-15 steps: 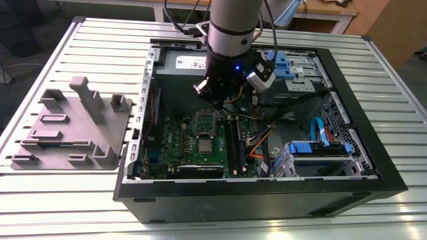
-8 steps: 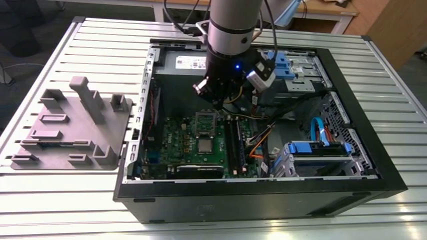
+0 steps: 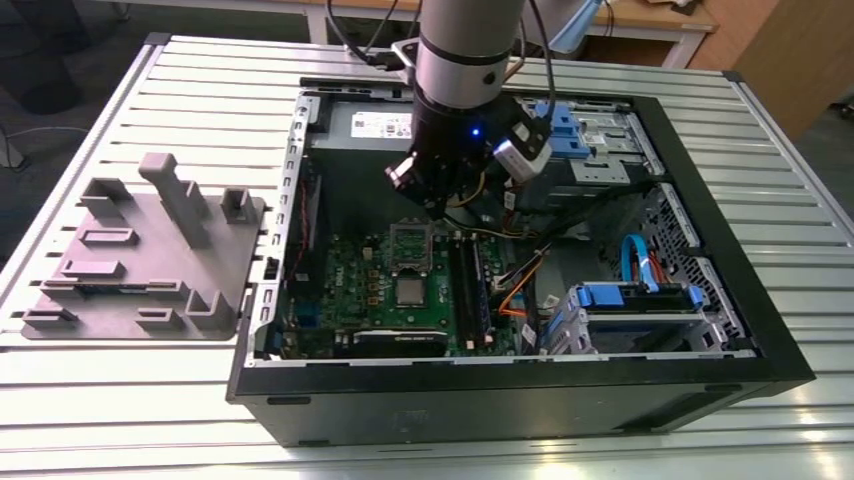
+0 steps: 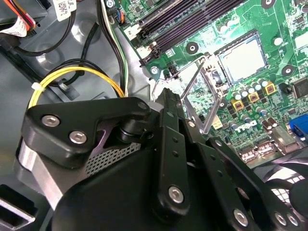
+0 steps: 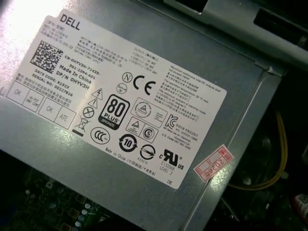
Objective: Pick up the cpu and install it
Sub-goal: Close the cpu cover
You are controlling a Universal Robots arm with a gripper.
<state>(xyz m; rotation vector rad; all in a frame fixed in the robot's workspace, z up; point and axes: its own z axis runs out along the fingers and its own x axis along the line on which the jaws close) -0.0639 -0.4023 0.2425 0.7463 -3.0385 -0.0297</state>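
Observation:
The cpu (image 3: 407, 291) is a small silver-grey square lying flat in the socket of the green board (image 3: 347, 290) inside the open computer case. In the second wrist view the cpu (image 4: 243, 57) sits in that socket with the thin metal socket frame (image 4: 199, 96) hinged up beside it. My gripper (image 3: 451, 205) hangs over the board's far part, above the raised frame and apart from the cpu. Its black linkage (image 4: 168, 144) takes up the near part of the second wrist view.
A grey power-supply box (image 5: 144, 96) sits at the case's far wall (image 3: 367, 125). Long black memory slots (image 3: 465, 280) run beside the socket. Yellow and orange cables (image 4: 77, 72) and a blue drive caddy (image 3: 634, 300) crowd the exterior view's right. A grey fixture (image 3: 147, 250) stands outside the case.

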